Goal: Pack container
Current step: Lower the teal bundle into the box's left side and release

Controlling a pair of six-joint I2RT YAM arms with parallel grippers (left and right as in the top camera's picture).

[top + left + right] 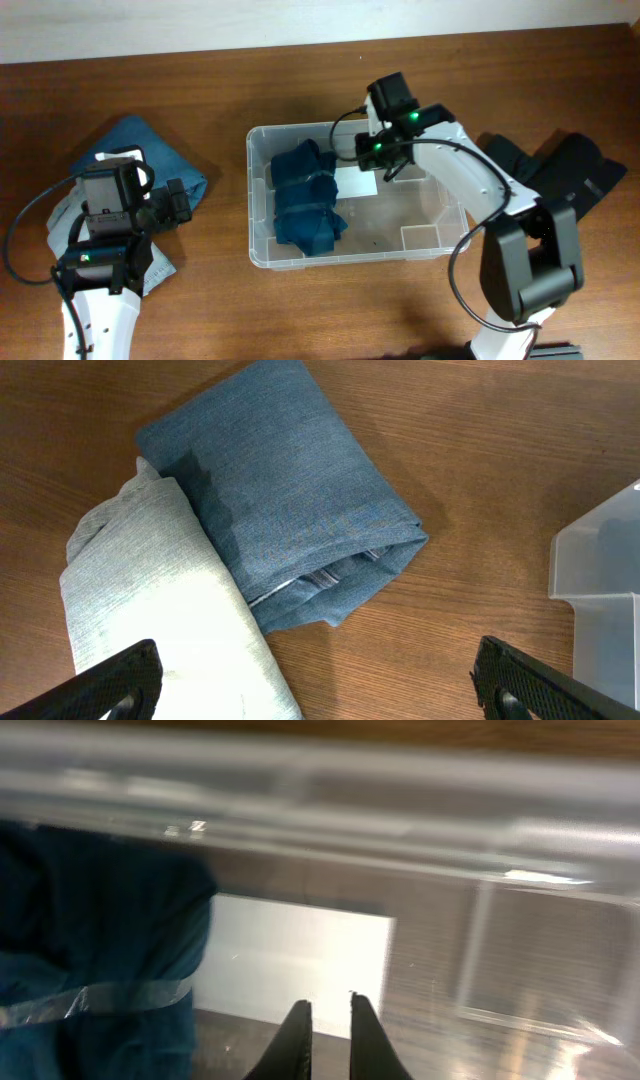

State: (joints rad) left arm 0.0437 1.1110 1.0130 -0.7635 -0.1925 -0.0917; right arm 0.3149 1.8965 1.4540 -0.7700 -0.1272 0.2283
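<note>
The clear container [258, 205] stands at the table's middle with a white label [357, 183] on its bottom. A dark teal folded garment [305, 200] lies in its left half and also shows in the right wrist view [100, 950]. My right gripper [328, 1020] is inside the container's back part, over the label [300, 960], with its fingers almost together and nothing between them. My left gripper [320, 685] is wide open and empty, well above a light grey folded garment [160, 610] that lies beside a blue denim folded garment [290, 500].
Black garments [575, 170] lie at the right, behind the right arm's base. The container's corner [600, 590] shows at the right of the left wrist view. The two folded garments [150, 160] sit at the table's left.
</note>
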